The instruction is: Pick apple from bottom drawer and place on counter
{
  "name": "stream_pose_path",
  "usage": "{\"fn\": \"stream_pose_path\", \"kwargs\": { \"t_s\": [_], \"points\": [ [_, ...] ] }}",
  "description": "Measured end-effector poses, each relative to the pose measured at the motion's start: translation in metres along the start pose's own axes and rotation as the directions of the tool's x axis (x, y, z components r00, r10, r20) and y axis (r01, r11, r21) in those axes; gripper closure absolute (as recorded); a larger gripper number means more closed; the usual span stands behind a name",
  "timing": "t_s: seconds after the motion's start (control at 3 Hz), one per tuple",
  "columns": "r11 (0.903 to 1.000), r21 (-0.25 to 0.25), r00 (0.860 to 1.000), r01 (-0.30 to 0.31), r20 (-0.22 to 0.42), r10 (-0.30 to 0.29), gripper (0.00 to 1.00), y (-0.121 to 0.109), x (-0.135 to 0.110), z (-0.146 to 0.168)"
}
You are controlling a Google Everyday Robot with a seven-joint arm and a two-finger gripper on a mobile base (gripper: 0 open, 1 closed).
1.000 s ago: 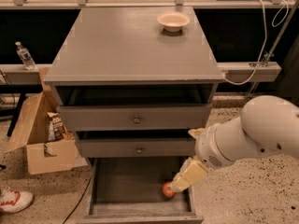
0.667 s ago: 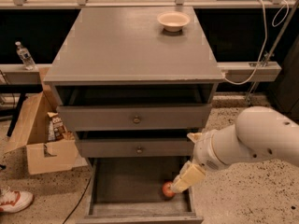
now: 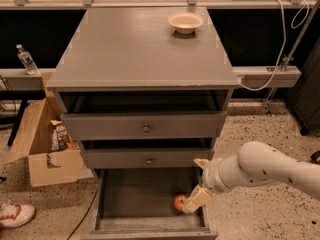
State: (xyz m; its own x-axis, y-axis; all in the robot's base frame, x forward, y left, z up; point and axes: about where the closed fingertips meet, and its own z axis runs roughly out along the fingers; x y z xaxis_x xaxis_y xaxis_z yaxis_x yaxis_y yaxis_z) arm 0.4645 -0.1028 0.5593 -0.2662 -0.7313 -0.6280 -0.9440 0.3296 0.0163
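Three drawers on this grey cabinet, and the bottom drawer [image 3: 131, 196] is pulled right out, so its flat floor is in plain view. The only thing showing in it is the apple [image 3: 179, 202], sitting toward the right side, near the drawer's right wall. The robot's end effector [image 3: 196, 200] is down inside that drawer, just right of the apple and either touching it or as good as. It's set wide open, and nothing shows the apple being held. So it looks like the reach/grasp step: the apple isn't lifted and the placing hasn't started. The next move probably calls for closing squarely around the fruit, since it's round and could roll left across that smooth floor if nudged. After that it's a straight lift clear of the drawer front and the two drawers above, then up onto the table [image 3: 125, 54]. There's loads of bare surface there. The cream bowl [image 3: 185, 22] sits at the far right of the table and looks to have nothing in it. The top drawer [image 3: 145, 126] and middle drawer [image 3: 148, 160] are each out a little, but their insides are too dark to call. Left of the cabinet, an open cardboard box [image 3: 35, 151] on the floor has some snack packets inside.
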Motion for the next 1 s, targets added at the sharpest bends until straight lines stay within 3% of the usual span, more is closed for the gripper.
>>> {"fn": "stream_pose_path", "kwargs": {
  "t_s": [0.33,0.67,1.0],
  "points": [
    [1.0,0.0,1.0,0.0,0.0,0.0,0.0,0.0,0.0,0.0],
    [0.999,0.014,0.999,0.042,-0.03,-0.041,0.0,-0.009,0.01,0.014],
    [0.9941,-0.001,0.993,0.109,-0.039,-0.109,0.0,-0.03,0.036,0.036]
  ]
}}
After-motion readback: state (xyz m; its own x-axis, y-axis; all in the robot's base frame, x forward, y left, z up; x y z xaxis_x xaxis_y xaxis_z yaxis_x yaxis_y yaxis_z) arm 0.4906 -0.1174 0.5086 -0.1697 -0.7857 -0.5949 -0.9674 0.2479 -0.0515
